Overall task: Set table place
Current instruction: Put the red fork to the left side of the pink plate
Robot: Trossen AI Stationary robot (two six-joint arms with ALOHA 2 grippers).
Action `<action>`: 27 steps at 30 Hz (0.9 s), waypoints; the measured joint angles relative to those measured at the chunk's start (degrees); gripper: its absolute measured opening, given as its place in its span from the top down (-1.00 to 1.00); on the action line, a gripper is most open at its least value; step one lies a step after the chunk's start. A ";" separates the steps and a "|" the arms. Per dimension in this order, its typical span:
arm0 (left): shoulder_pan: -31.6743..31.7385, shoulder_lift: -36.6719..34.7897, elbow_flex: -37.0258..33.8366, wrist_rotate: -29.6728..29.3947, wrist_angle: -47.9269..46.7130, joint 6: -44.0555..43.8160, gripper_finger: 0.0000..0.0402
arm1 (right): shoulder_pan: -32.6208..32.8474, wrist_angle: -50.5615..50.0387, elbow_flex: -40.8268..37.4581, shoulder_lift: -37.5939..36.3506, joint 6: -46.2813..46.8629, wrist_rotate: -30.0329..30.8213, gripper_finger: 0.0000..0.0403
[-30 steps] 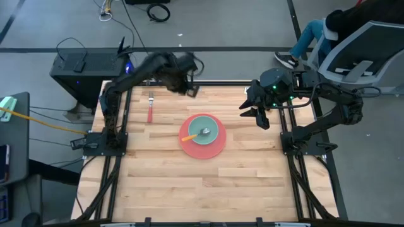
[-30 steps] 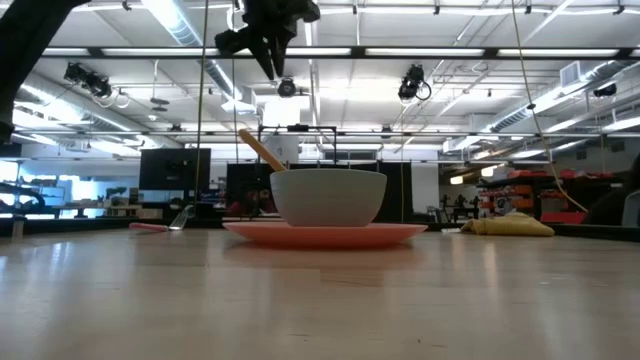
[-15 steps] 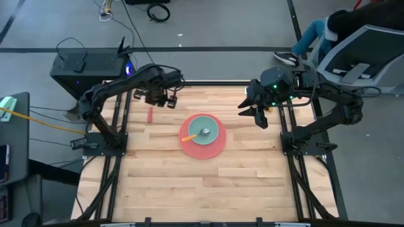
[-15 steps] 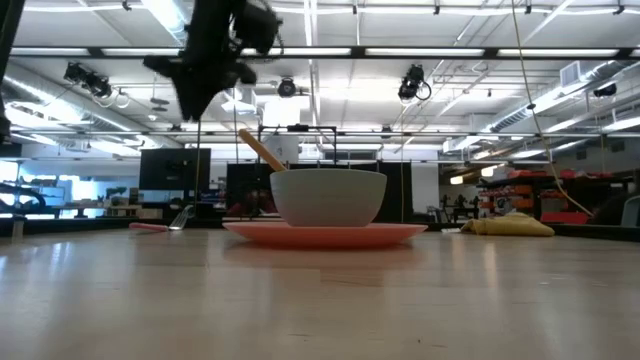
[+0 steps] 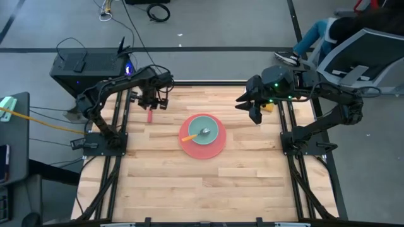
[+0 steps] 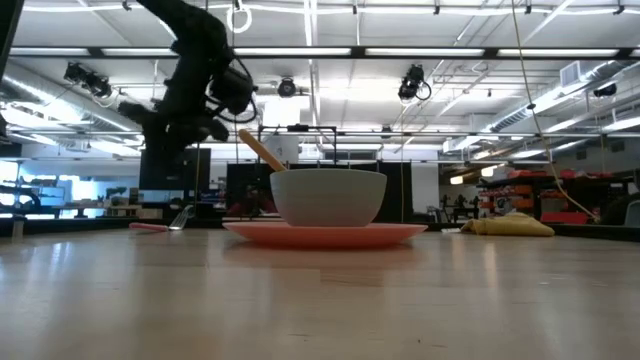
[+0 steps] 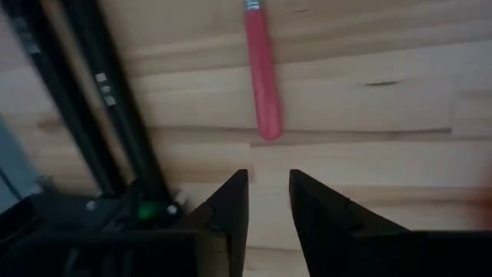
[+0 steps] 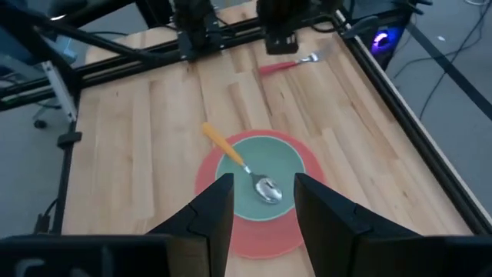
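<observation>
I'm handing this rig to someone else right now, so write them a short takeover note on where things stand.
Left hand: open, empty, low over the fork at the table's far left.
Right hand: open, empty, raised at the far right edge, waiting.
Things: bowl sits on the pink plate mid-table; spoon lies in the bowl, handle over the rim. Fork lies flat on the wood, apart from the plate.
Done: plate, bowl and spoon stacked.
Left: probably grasp the fork and bring it to the plate.

Grey floor [image 5: 214, 25] surrounds the table [image 5: 189, 183], with a black computer case [image 5: 85, 66] beside it and strip ceiling lights [image 6: 420, 52] overhead.
</observation>
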 joint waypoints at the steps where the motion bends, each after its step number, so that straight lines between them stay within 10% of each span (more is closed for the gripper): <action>1: 0.15 0.00 -1.23 0.60 1.79 0.38 0.45 | -0.19 0.02 0.00 0.00 0.21 0.30 0.29; 27: 6.35 0.02 -20.34 2.08 25.62 0.75 0.30 | -7.14 0.02 0.00 0.00 0.34 0.28 0.29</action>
